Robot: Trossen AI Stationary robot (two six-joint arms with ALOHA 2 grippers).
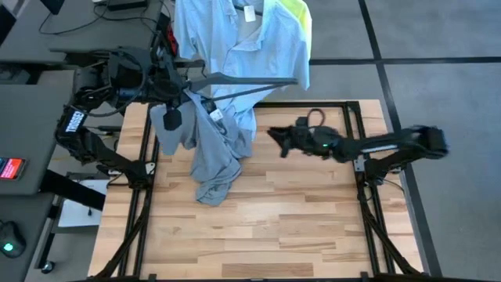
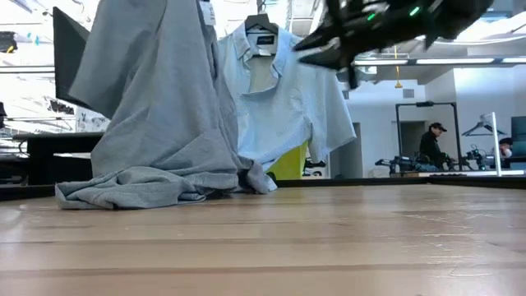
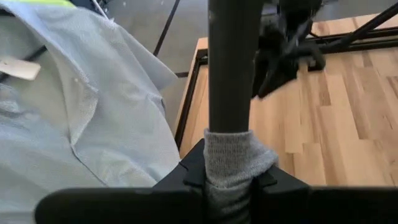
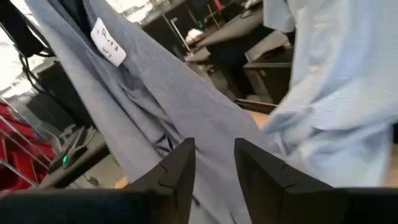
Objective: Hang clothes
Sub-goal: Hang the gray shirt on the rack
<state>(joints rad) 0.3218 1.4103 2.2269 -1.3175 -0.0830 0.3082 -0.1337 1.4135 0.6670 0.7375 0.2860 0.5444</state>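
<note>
Grey T-shirt half raised on a hanger, its hem bunched on the bench.

The left tool (image 1: 182, 98), pressed together, pinches the hanger (image 1: 243, 82) and a fold of the grey T-shirt (image 1: 211, 153); the cloth could slide off the bar. The right tool (image 1: 275, 138), fingers parted and empty, hovers beside it and could snag the fabric. The pale blue shirt (image 1: 250, 43) hangs behind, over the yellow T-shirt (image 1: 297, 16). The white tags (image 4: 109, 42) are unreadable.

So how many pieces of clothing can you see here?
3. A grey T-shirt hangs from a hanger with its hem bunched on the table. A pale blue shirt hangs behind the table. A neon-yellow garment peeks out behind that, mostly hidden. More could be concealed.
</note>
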